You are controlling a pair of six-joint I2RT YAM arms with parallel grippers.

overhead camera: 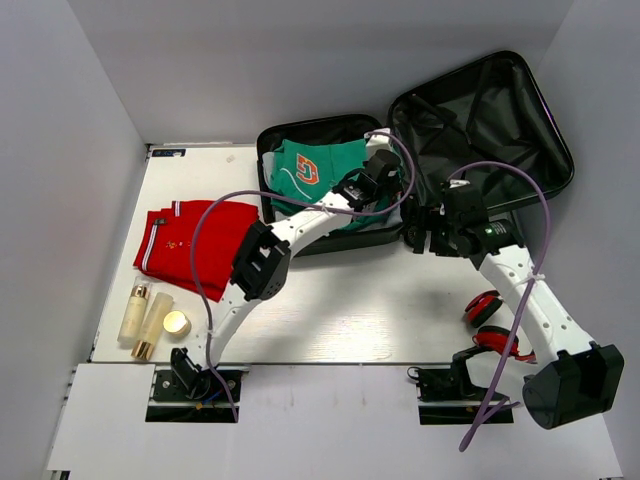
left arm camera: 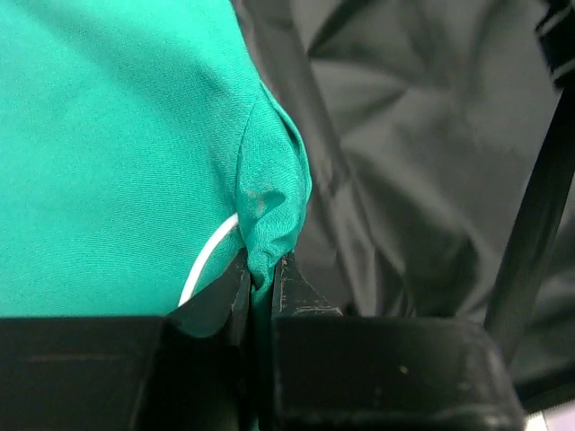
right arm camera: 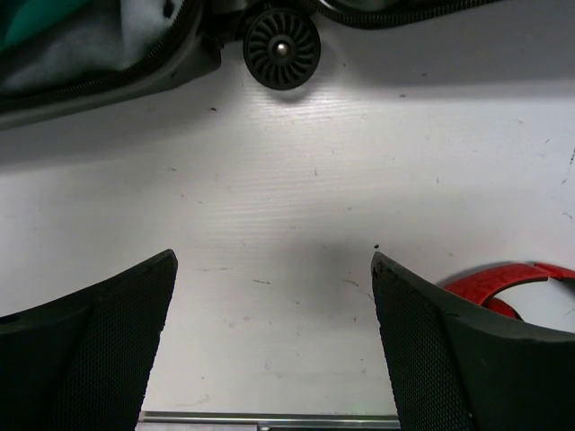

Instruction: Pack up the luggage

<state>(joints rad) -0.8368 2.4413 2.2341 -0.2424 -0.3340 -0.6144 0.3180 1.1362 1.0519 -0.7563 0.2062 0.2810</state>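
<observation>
The black luggage [overhead camera: 515,120] lies open at the back of the table, its lid tilted up to the right. A green shirt [overhead camera: 310,168] with an orange and white logo lies in the near half. My left gripper [overhead camera: 372,185] is over that half, shut on a fold of the green shirt [left arm camera: 135,162], with black lining [left arm camera: 422,180] beside it. My right gripper [overhead camera: 428,235] is open and empty above the white table, just in front of the luggage. A luggage wheel [right arm camera: 282,48] shows at the top of the right wrist view.
A folded red shirt [overhead camera: 190,240] lies at the left. Two gold-capped bottles [overhead camera: 145,315] and a round gold lid [overhead camera: 176,323] lie near the front left. Red headphones [overhead camera: 490,320] lie at the front right, their band also in the right wrist view [right arm camera: 503,278].
</observation>
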